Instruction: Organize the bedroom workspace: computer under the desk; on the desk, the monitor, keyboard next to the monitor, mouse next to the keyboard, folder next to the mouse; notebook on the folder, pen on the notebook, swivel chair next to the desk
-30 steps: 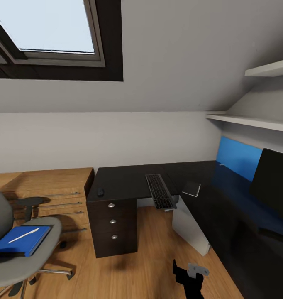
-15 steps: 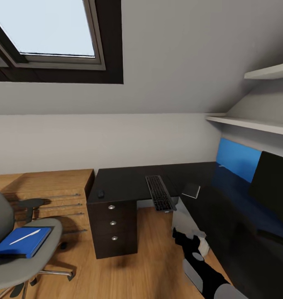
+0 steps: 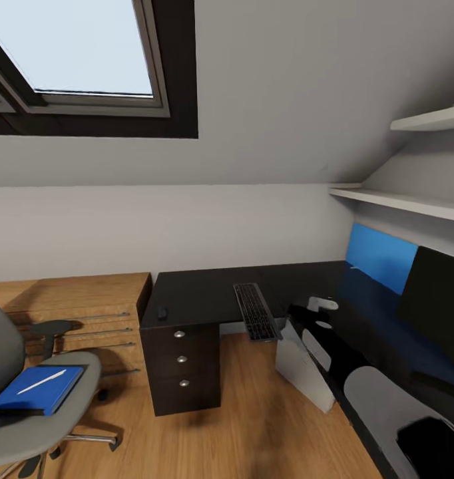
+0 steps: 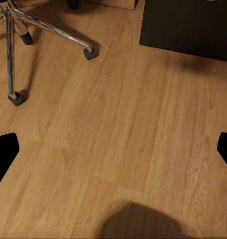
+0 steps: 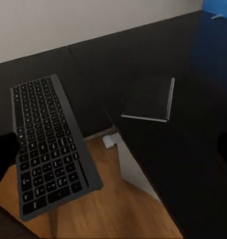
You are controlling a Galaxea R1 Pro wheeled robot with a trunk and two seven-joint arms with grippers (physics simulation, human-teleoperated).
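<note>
Reaching over the desk (image 3: 200, 296), the right gripper (image 5: 113, 149) has its claw released, jaws wide apart. The notebook (image 5: 149, 103) lies on the desktop at two o'clock from the keyboard (image 5: 48, 144). To grasp well, I would approach its edge low.

The right arm (image 3: 380, 399) stretches forward over the desk (image 3: 200, 296), its gripper (image 5: 113, 149) spread wide above the desk's inner corner.

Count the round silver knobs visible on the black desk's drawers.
3, stacked vertically on the black desk's drawer front below the small black mouse: top knob, middle knob, bottom knob. None seems hidden.
</note>
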